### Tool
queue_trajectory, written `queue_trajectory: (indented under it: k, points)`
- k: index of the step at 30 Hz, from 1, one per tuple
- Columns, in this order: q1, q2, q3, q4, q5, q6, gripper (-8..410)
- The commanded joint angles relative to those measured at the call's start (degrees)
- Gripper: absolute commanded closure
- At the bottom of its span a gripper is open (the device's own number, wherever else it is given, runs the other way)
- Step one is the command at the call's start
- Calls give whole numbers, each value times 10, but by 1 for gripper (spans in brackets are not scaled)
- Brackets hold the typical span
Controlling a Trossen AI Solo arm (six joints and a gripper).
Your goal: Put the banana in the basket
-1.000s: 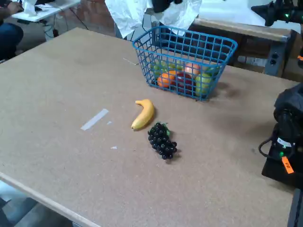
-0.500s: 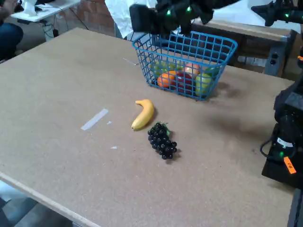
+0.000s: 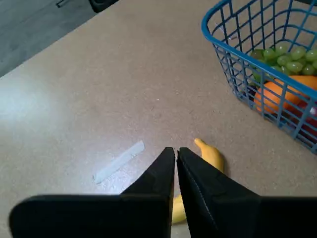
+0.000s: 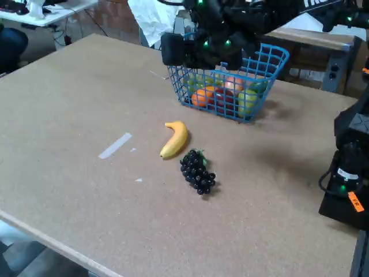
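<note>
One arm has swung lower before the basket (image 4: pixel 230 72), jaws pressed shut on nothing; the banana (image 4: pixel 174 139) lies unmoved just beyond it.

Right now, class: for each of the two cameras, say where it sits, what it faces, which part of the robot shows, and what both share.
Wrist view: rides above the gripper, looking down at the table; closed black fingers show.
Fixed view: stands off the table's near corner, looking across; the arm hangs before the basket.
Shared: banana, basket, white strip.
</note>
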Motion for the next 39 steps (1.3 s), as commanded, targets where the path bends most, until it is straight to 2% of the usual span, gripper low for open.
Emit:
queue_trajectory:
  k: [1, 7, 9, 17, 23, 34, 39]
  points:
    - [1, 0, -1, 1, 5, 19, 352]
    - [4, 0, -1, -27, 7, 72, 304]
    - [5, 0, -1, -47, 26, 85, 295]
    - [8, 18, -1, -71, 31, 104, 287]
    - [8, 71, -1, -71, 26, 117, 276]
    - [8, 178, -1, -71, 12, 181, 168]
    - [3, 195, -1, -59, 9, 197, 143]
